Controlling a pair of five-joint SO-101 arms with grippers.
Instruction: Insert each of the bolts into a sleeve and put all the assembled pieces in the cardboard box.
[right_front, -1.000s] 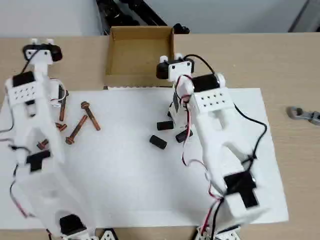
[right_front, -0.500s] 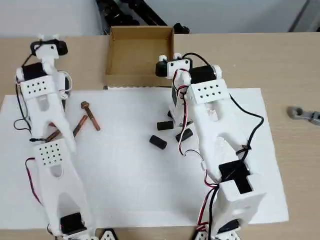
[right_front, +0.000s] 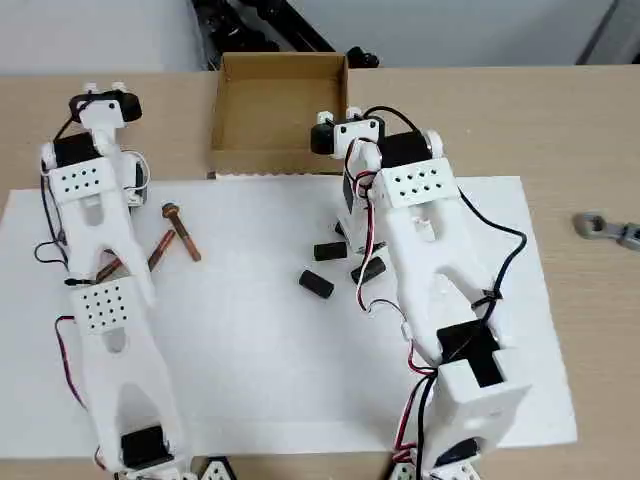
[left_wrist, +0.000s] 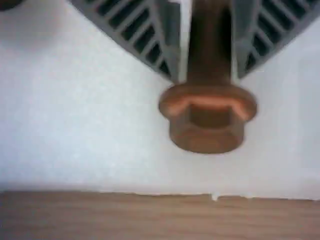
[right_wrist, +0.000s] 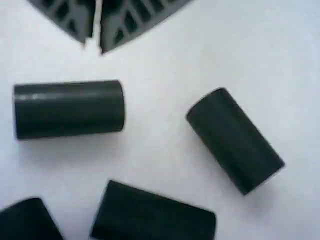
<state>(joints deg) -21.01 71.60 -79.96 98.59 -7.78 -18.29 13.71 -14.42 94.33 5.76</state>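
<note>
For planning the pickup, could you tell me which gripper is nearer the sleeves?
Right. The right gripper is next to the sleeves; the left gripper, open around a bolt, is across the paper.

A pale wooden table (right_front: 560, 110) carried a large white sheet (right_front: 250, 340), which lay flat over its middle and ran down to the near edge. An open cardboard box (right_front: 280, 110) sat toward the far edge, just beside the sheet's far border. A small metal tool (right_front: 605, 229) lay on bare wood near the right edge.
</note>
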